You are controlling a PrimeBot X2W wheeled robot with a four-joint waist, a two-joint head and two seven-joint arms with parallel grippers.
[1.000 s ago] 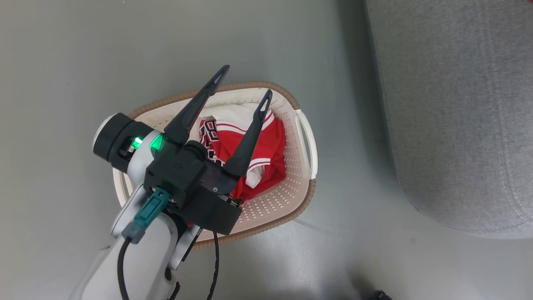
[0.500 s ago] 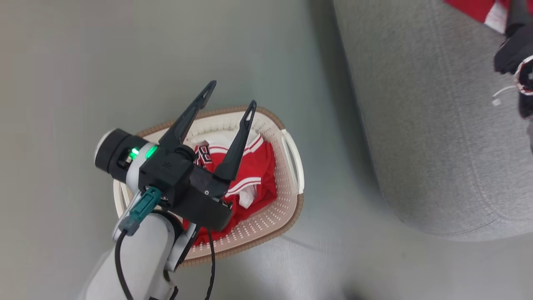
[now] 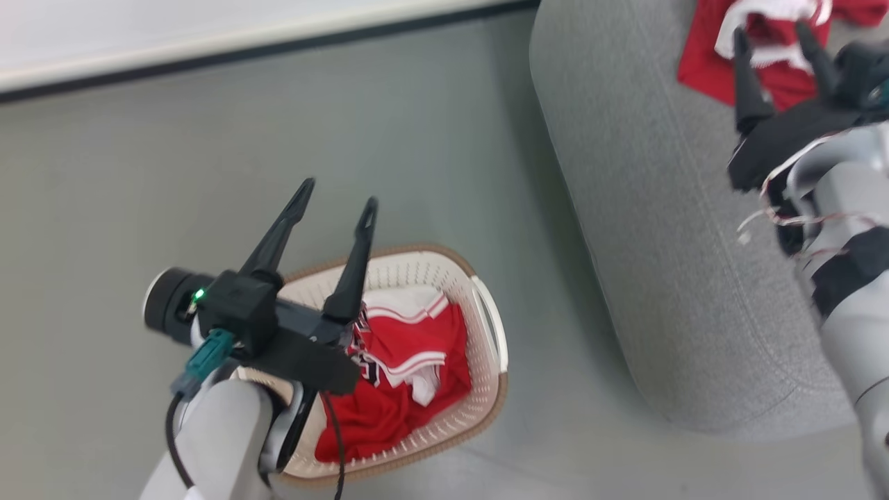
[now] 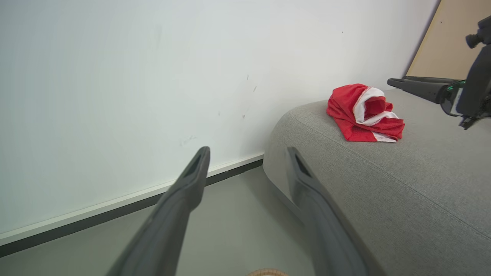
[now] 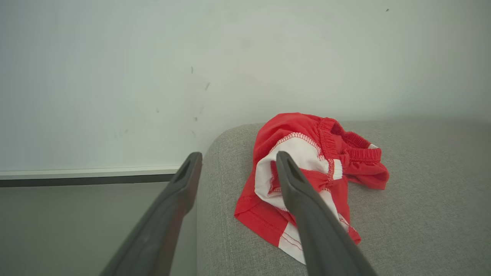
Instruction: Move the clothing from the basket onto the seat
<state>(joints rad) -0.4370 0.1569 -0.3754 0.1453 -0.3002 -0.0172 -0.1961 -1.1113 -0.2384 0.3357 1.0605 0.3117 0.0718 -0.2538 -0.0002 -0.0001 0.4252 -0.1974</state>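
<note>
Red garment (image 5: pixel 293 128) on grey seat (image 5: pixel 422 214)

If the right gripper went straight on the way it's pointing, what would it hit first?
Probably the red garment lying on the seat: the open right gripper points at it. It may sit high enough to skim over it toward the wall; depth is unclear.

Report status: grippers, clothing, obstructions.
Left gripper open above basket. Right gripper open over seat. One garment on seat, numbered garment in basket. No obstruction seen.
</note>
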